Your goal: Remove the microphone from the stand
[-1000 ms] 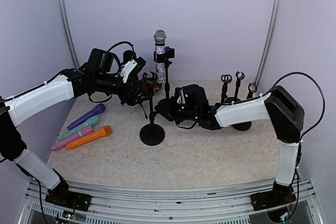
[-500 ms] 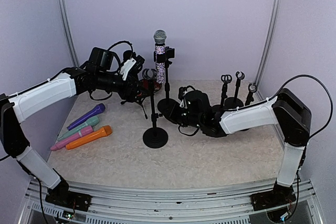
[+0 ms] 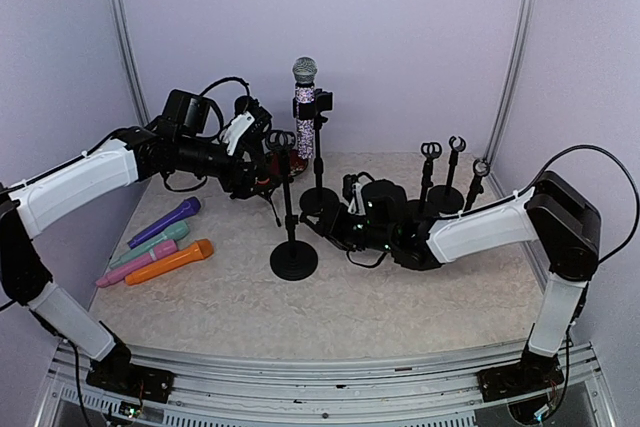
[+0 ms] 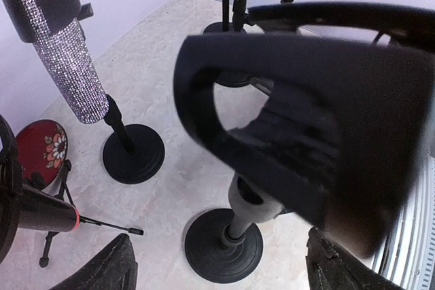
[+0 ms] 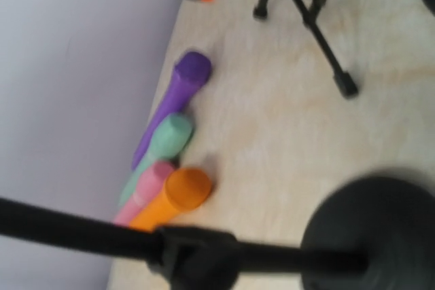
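The glitter microphone (image 3: 304,105) stood upright in the clip of the back stand (image 3: 320,199). It was just behind the front stand (image 3: 294,259) and a little to its right. The front stand carried an empty clip (image 3: 281,139) at its top.

The left gripper (image 4: 219,249) was at the left side of the front stand, at the height of the clip. Its fingers (image 4: 112,266) were wide apart and gripped nothing. In the left wrist view the clip was very close and blurred, and I could not tell if it touched the fingers.

The right gripper (image 3: 318,226) was low at the right side of the front stand, near the pole. Its fingers did not show clearly in any view, so I could not tell how far open it was, but it did not have hold of the pole.

Left of the front stand, four microphones lay together on the table (image 3: 400,297): purple (image 3: 165,222), green (image 3: 150,245), pink (image 3: 135,263) and orange (image 3: 170,261). A small tripod (image 4: 51,236) with a black microphone (image 4: 37,210) was behind the front stand to the left. Three small stands (image 3: 455,159) were well to its right.
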Tool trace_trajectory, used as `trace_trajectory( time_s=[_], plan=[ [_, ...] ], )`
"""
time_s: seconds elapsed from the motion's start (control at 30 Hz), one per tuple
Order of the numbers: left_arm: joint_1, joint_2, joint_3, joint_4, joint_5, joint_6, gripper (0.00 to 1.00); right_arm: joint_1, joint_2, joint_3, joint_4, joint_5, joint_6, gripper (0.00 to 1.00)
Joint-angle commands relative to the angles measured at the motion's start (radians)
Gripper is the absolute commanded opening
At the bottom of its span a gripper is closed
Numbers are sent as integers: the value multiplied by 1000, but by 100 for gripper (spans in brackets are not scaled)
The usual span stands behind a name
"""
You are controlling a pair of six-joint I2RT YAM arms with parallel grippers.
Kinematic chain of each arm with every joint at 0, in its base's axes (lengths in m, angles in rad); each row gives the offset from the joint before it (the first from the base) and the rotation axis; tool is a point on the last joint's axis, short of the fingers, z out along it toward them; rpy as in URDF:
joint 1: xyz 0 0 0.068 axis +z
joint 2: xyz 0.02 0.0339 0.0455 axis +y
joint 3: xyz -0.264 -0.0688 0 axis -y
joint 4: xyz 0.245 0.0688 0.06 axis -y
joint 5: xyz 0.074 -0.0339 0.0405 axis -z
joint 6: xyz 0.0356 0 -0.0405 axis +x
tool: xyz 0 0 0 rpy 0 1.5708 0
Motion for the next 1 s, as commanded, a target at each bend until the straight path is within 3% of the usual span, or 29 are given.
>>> trace_trajectory(
  time_s=[0.0, 0.27, 0.43, 0.63, 0.97],
  plan=[
    [19, -101, -44, -59, 39, 89, 85, -25, -70, -16, -56, -113, 125, 64],
    [93, -225, -134, -108, 63, 138, 89, -30, 28, 20, 37, -259, 340, 66],
    [132, -293, -179, -125, 63, 164, 89, -42, 106, 72, 84, -308, 401, 59],
    [141, -335, -211, -152, 70, 180, 89, -69, 131, 100, 100, -326, 416, 47],
    [141, -335, -209, -163, 78, 189, 89, -104, 112, 53, 160, -369, 442, 50]
  ],
)
